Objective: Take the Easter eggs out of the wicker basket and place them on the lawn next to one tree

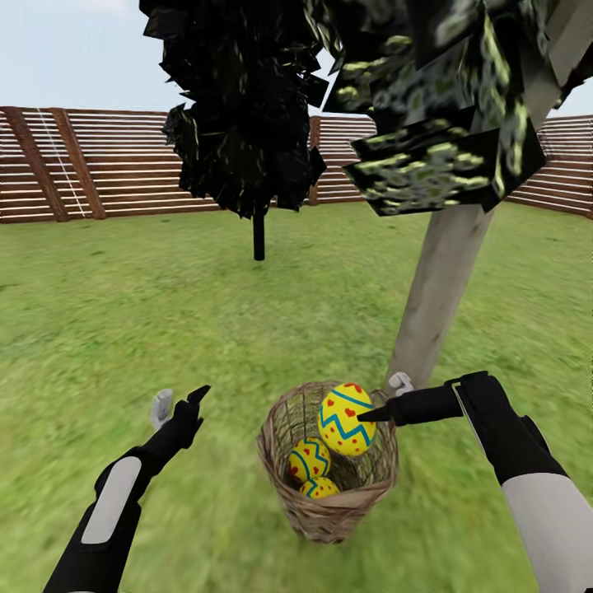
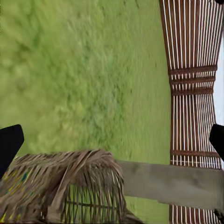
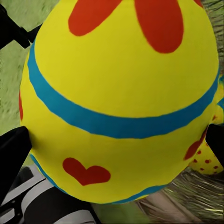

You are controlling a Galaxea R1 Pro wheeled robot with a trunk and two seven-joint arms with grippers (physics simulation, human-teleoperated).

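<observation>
Lifting the first egg out is the step in hand: the right gripper [image 1: 375, 412] pinches one Easter egg [image 1: 347, 420] just above the rim of the wicker basket [image 1: 329, 515], and in the right wrist view that egg [image 3: 121, 102] sits between the dark fingertips [image 3: 11, 149], one on each flank, so the hold looks firm. Two more eggs lie inside the basket, one against the near-left wall [image 1: 309, 459] and one lower down [image 1: 319, 487], partly hidden by the weave. The basket stands on the lawn [image 1: 123, 329] just in front of the pale trunk of the tree [image 1: 441, 280], close to its foot; the dark thin-trunked tree [image 1: 259, 235] stands well apart, nearer the fence [image 1: 82, 161].

The left gripper [image 1: 177, 403] hangs spread and empty over the grass to the left of the basket; its wrist view looks across the basket's braided rim [image 2: 70, 161] toward the trunk [image 2: 172, 184].

Nothing has been set down by the tree yet, as far as these pictures show. The next move, I judge, calls for carrying the held egg clear of the rim without knocking the basket, lowering it to the grass beside the pale trunk, and releasing it low enough that it does not roll. Two further picks would follow.
</observation>
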